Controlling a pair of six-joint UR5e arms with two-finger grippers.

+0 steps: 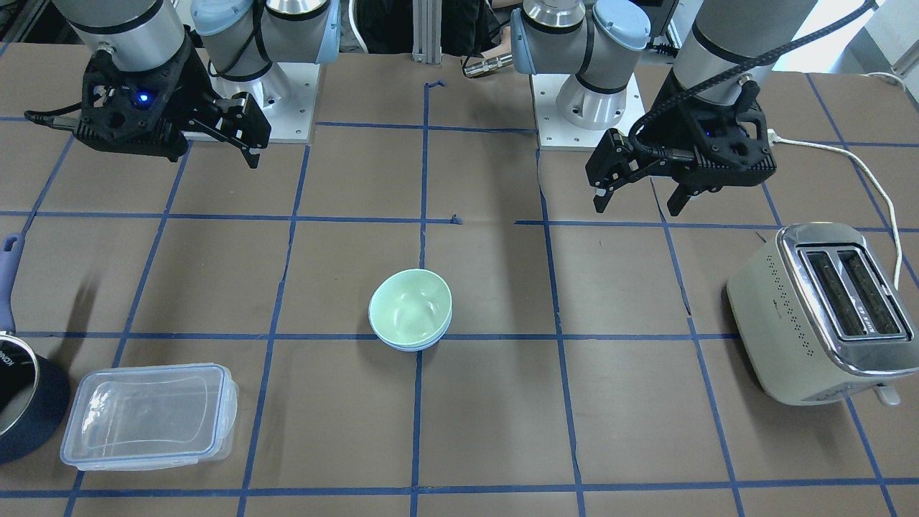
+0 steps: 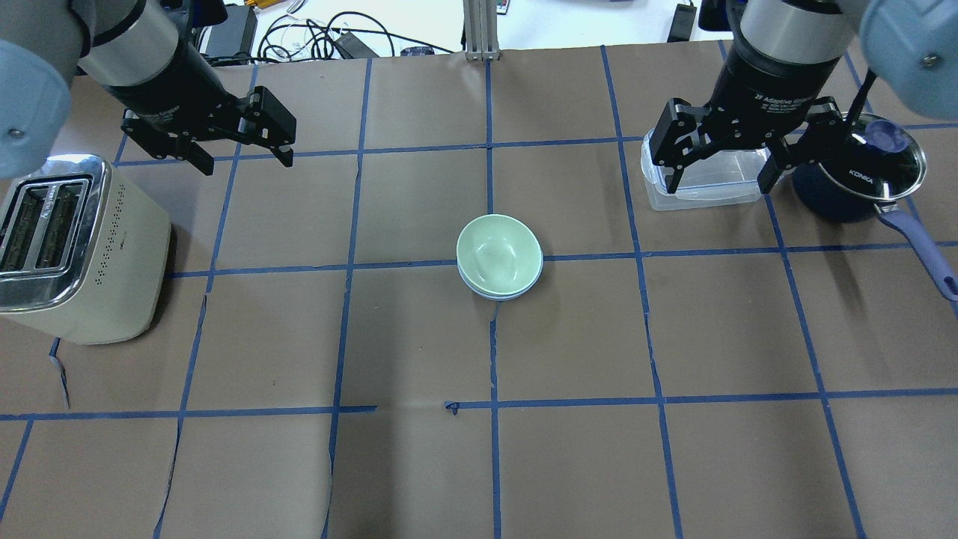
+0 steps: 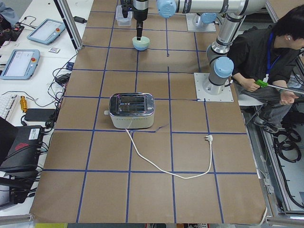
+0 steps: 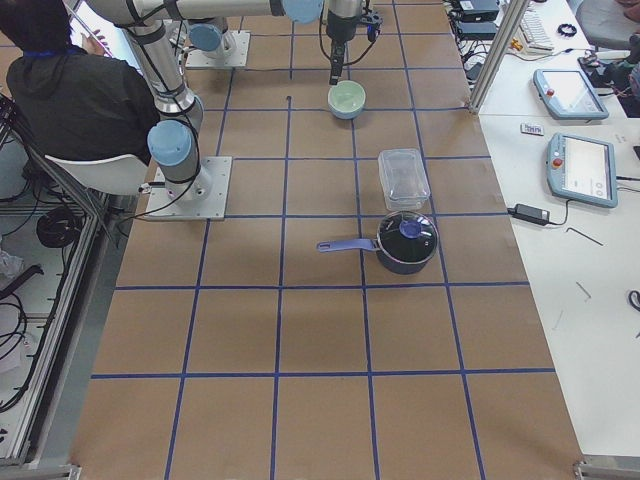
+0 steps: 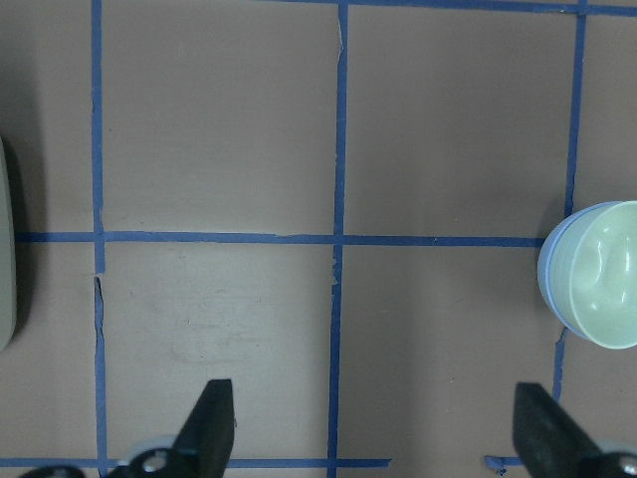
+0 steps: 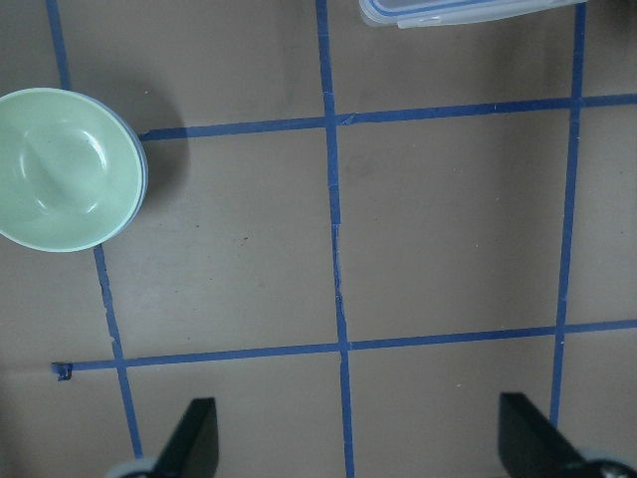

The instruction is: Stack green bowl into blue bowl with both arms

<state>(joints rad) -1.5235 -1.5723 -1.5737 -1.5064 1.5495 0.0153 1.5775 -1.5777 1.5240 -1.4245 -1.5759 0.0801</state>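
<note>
The pale green bowl sits nested inside the light blue bowl at the table's middle. Only the blue bowl's rim shows below it. The stack also shows in the overhead view, green bowl in blue bowl. My left gripper is open and empty, held above the table, apart from the stack on the toaster's side. My right gripper is open and empty above bare table, short of the plastic container. The left wrist view has the stack at its right edge. The right wrist view has it at upper left.
A cream toaster stands upright at the table's left end, its cable trailing off. A clear plastic container and a dark navy pot with a glass lid stand in front of the right gripper. A person sits behind the robot.
</note>
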